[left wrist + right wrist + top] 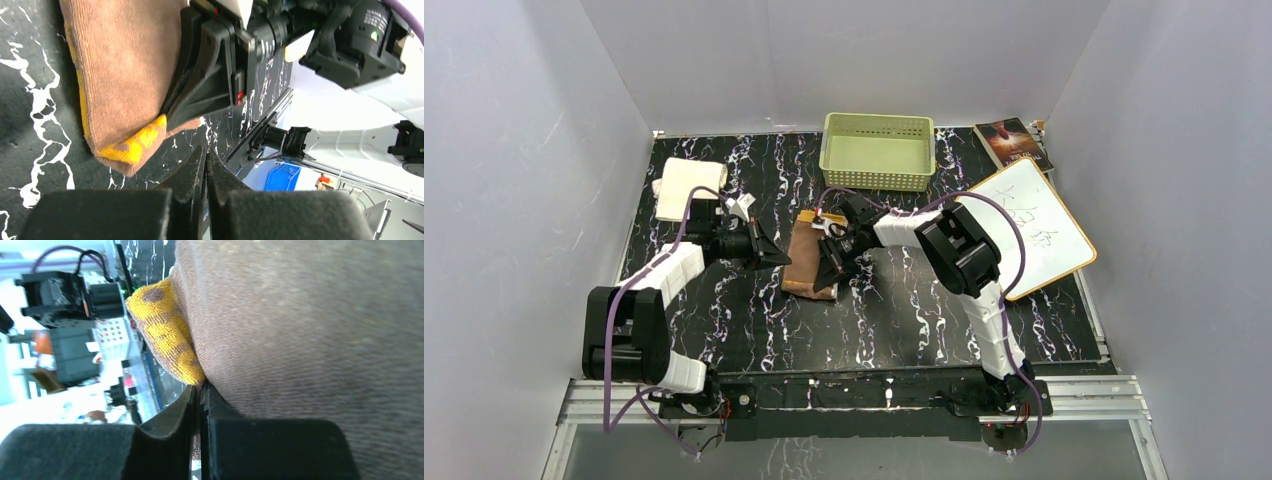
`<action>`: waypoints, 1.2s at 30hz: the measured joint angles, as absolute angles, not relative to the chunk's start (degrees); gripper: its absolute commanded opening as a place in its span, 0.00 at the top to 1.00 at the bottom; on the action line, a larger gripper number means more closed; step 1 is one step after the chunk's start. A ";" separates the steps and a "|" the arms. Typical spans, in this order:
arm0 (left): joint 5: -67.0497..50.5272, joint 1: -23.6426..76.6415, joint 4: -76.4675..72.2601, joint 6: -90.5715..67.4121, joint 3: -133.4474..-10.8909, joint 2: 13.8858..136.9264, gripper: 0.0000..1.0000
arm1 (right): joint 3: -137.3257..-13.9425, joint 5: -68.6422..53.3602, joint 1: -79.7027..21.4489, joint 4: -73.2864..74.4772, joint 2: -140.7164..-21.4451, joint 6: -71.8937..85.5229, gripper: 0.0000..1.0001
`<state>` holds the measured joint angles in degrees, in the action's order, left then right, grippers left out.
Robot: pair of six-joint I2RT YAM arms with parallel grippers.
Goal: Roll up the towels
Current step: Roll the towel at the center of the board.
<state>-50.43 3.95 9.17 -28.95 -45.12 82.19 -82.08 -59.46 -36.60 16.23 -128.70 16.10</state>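
A mustard-yellow and brown towel lies partly folded at the table's middle. My right gripper is shut on its edge. In the right wrist view the brown cloth fills the right of the frame, its yellow corner sits just above the jaws, and a strip of cloth is pinched between them. My left gripper is shut with nothing in it, just off the towel's yellow corner. The left gripper sits at the towel's left side. The cream-white towel lies folded at the far left.
A pale green basket stands at the back centre. A book lies at the back right. A white board with an orange rim lies right of the right arm. White walls close in three sides.
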 measured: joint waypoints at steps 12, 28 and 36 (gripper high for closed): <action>-51.53 8.56 0.14 -36.01 -36.51 80.82 1.00 | -84.38 -63.31 -34.65 16.56 -132.92 28.62 1.00; -44.58 12.14 -8.56 -40.86 -37.28 95.81 1.00 | -85.73 -60.20 -34.74 17.26 -132.92 31.44 1.00; -43.22 6.50 -8.60 -37.32 -39.90 99.29 1.00 | -85.36 -57.95 -34.87 18.24 -131.83 31.48 0.96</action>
